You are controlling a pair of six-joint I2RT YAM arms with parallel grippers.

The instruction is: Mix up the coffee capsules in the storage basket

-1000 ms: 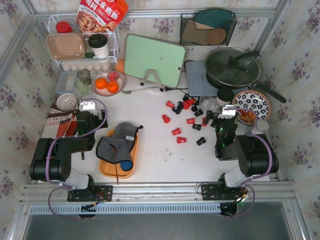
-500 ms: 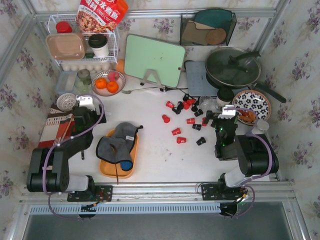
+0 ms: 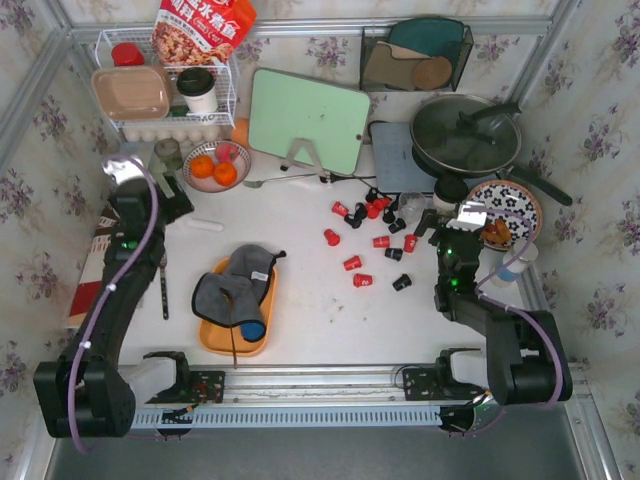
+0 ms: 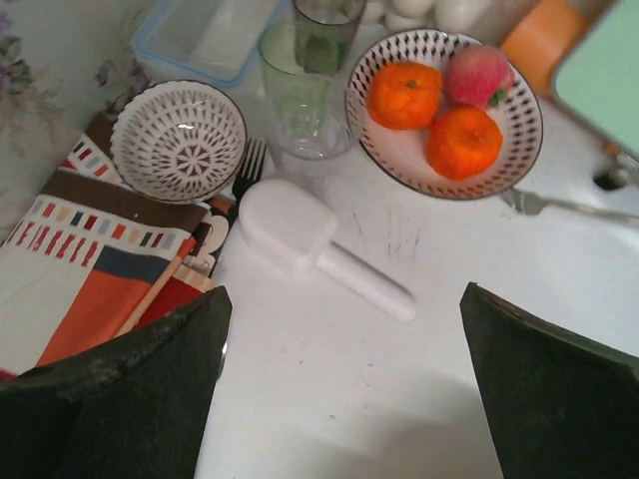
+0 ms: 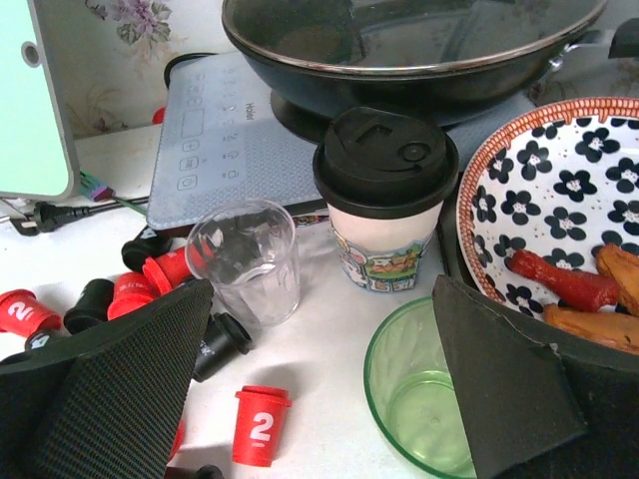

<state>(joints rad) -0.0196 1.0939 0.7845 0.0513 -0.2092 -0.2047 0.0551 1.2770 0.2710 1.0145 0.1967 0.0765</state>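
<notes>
The small, tapered red and black coffee capsules (image 3: 352, 263) lie scattered on the white table, right of its middle. They are well apart from the shallow orange plastic storage basket (image 3: 216, 346) by the near edge, which a crumpled grey cloth (image 3: 235, 285) largely covers. The left tool (image 4: 344, 299) and right tool (image 5: 321, 289) both stand wide and empty. The capsules look light, stiff and glossy, likely to skid or roll, so pinching one across its body seems safest.
</notes>
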